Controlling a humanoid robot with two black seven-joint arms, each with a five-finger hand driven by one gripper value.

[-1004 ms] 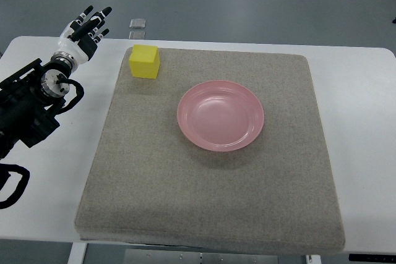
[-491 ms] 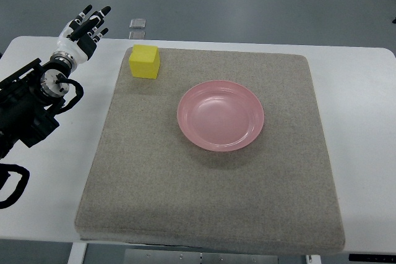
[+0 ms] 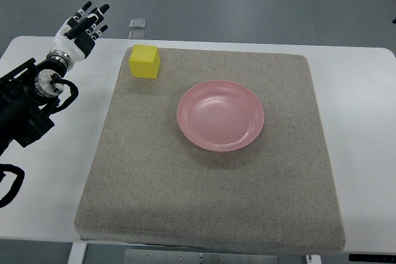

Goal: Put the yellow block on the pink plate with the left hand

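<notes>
Grey felt mat [image 3: 204, 177] covers the white table [image 3: 365, 103], above a grey floor; no writing is legible. The yellow block [image 3: 145, 61] sits beside the pink plate [image 3: 221, 115]. The left hand [image 3: 79, 29] hovers nearby, fingers spread wide, empty.

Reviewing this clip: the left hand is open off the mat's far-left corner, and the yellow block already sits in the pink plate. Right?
Not quite. The top view shows the yellow block on the mat at its far-left corner, apart from the empty pink plate. The left hand is open beside it, as you said.

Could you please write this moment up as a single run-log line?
left hand: open, left of block, apart | yellow block: on mat's far-left corner, ungrasped | pink plate: empty, mid-mat | right hand: out of view
</notes>
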